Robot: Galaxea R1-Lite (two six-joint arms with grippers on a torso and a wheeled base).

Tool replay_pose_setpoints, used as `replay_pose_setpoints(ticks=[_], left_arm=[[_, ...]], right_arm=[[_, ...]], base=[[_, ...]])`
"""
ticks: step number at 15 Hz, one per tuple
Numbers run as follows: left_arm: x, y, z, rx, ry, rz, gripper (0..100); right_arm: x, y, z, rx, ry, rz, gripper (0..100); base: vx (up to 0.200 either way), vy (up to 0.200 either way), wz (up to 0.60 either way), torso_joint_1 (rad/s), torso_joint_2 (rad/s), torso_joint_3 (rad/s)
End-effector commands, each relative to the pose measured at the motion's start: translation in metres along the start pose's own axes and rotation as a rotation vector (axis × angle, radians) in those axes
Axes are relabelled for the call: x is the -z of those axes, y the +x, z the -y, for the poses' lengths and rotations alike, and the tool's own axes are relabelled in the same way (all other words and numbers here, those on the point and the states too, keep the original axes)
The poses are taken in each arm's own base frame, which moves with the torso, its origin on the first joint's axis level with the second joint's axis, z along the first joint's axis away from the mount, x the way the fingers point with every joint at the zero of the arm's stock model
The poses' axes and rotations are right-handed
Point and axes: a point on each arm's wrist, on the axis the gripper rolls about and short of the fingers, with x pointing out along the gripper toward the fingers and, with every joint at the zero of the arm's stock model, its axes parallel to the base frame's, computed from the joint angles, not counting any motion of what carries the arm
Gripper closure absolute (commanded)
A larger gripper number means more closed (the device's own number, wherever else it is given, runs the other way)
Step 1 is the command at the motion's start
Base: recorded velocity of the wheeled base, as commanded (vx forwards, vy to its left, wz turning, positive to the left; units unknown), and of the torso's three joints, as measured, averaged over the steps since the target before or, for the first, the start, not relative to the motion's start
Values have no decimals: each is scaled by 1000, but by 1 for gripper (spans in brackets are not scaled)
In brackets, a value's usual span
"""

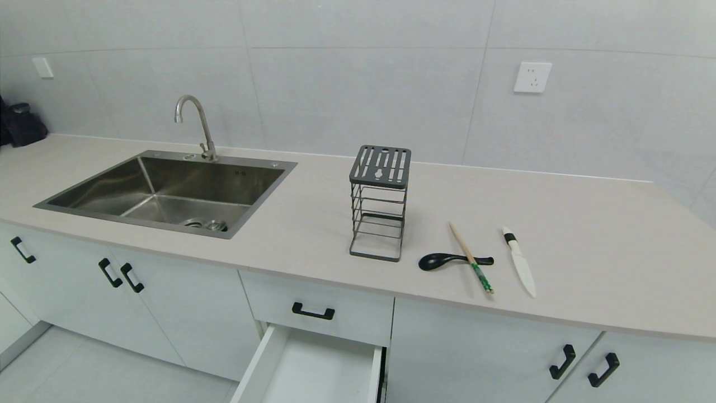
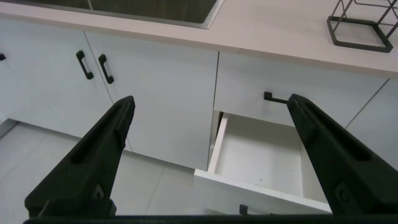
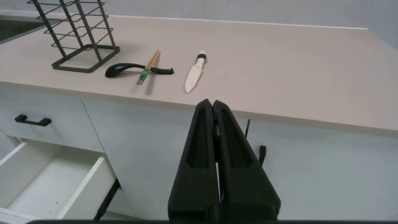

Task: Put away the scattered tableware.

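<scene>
Status: 0 of 3 items stowed, by the look of it. Counter (image 1: 313, 246) carries everything. Sink (image 1: 95, 187) sits well left of the rack (image 1: 379, 204). Drawer (image 1: 313, 369) is pulled open below the rack, and what shows of its inside is bare. The rack is upright with no utensils in its slots. All tableware lies flat right of the rack: knife (image 1: 520, 263) farthest out, chopsticks (image 1: 464, 246) between knife and rack, lying across the handle of the black spoon (image 1: 442, 261), whose bowl is nearest the rack. Left claw (image 2: 210, 102) is spread wide, empty, low in front of the cabinets and facing the open drawer under the rack. Right claw (image 3: 213, 109) is pinched closed on nothing, below counter level on the knife side of the rack. Remaining: pick up all 3 and stow them; rack or drawer, can't tell which is intended.
</scene>
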Motion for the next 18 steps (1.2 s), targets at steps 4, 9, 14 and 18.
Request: replay_pose_setpoints(ticks=[4, 9, 14, 18], left_arm=[[0, 0, 0, -3, 0, -2, 0], [0, 0, 0, -5, -12, -2, 0], [0, 0, 0, -3, -6, -1, 0], [0, 0, 0, -4, -6, -2, 0]], right_arm=[[0, 0, 0, -1, 7, -1, 0], [-47, -5, -1, -49, -1, 137, 0], [-69, 43, -7, -346, 34, -175, 0], [-81, 91, -15, -513, 43, -392, 0]], base=[[0, 0, 0, 0, 0, 0], [0, 0, 0, 0, 0, 0], [0, 0, 0, 0, 0, 0], [0, 0, 0, 0, 0, 0]])
